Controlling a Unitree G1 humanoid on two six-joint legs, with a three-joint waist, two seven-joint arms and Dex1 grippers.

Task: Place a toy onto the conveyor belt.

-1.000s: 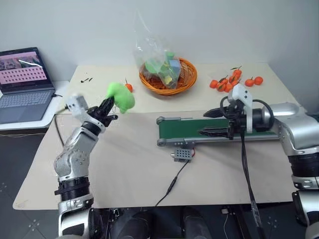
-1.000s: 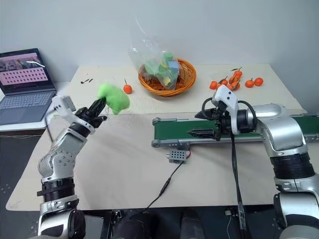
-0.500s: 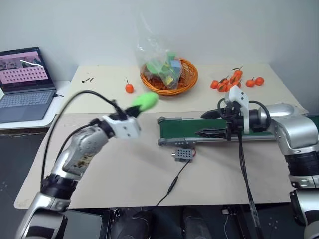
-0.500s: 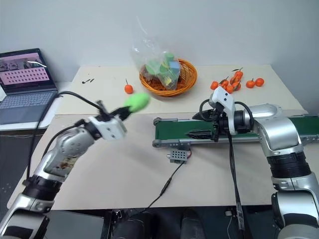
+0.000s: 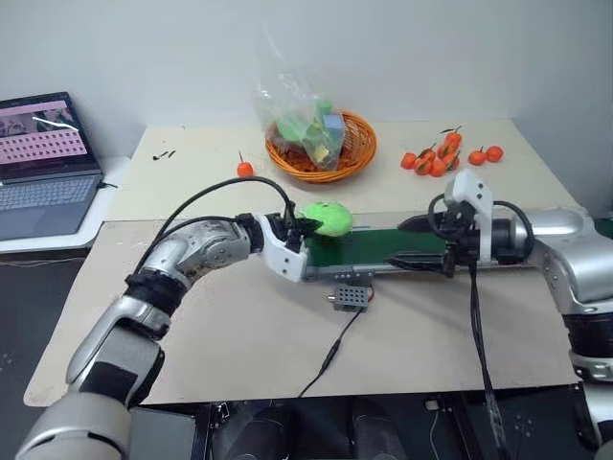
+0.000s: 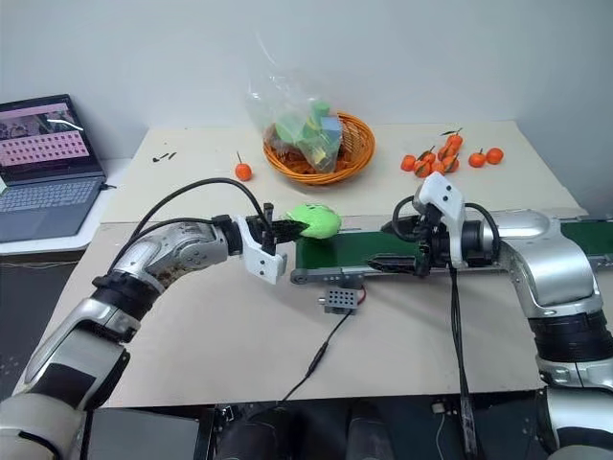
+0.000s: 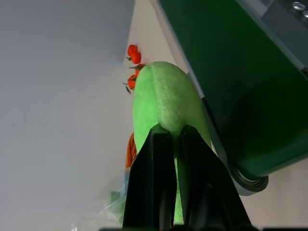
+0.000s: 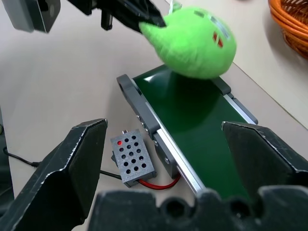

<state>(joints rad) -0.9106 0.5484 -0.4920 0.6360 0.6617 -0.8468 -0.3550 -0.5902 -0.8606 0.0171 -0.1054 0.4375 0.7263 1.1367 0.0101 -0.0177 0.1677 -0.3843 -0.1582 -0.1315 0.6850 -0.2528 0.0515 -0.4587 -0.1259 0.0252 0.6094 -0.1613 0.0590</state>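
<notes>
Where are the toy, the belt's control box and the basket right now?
toy (image 5: 327, 218): left eye view, middle of its green body.
control box (image 8: 132, 157): right wrist view, its perforated top face.
basket (image 5: 362, 146): left eye view, bare right side of its woven orange rim.

- Setting: robotics lab or test room, indoor.
- Desk (image 5: 239, 345): beige top against a plain pale wall.
- Conveyor belt (image 5: 383, 247): small benchtop model, green surface, grey control box (image 5: 351, 298) wired on.
- Laptop (image 5: 43, 158): open on a side surface.
- Props: wicker basket (image 5: 354, 144) holding bagged blocks; loose small oranges (image 5: 436, 161).
</notes>
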